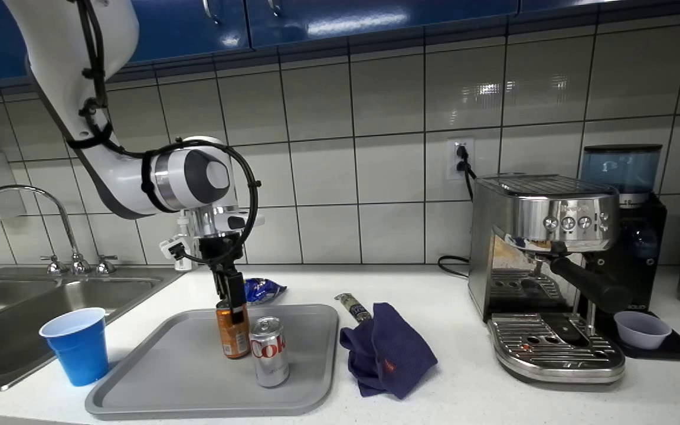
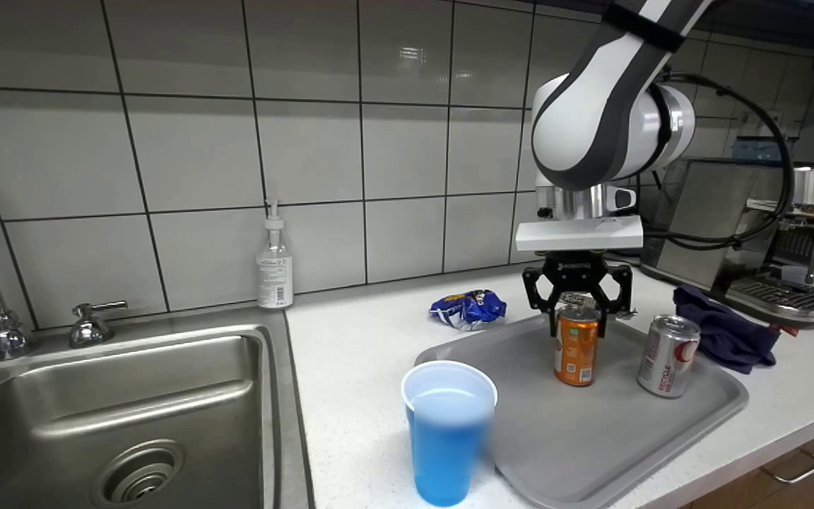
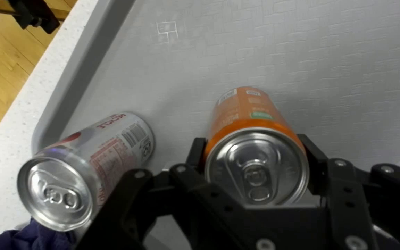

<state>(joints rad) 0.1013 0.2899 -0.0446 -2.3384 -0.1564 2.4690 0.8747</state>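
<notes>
An orange can (image 2: 576,357) stands upright on the grey tray (image 2: 562,438), gripped near its top. My gripper (image 2: 578,331) points down, with a black finger pressed against each side of the can. In the wrist view the orange can's silver lid (image 3: 257,166) sits between the two fingers, pull tab showing. Beside it on the tray is a silver Coke can (image 1: 270,352), upright and apart from the gripper. Parts of the orange can's upper side are covered by a finger in an exterior view (image 1: 234,342).
A blue cup (image 1: 80,348) stands at the tray's side near the sink (image 2: 131,424). Behind the tray lies a blue wrapper (image 2: 469,309). A dark blue cloth (image 1: 390,354) and a wrapped bar (image 1: 353,307) lie beside the tray, with an espresso machine (image 1: 546,218) farther along.
</notes>
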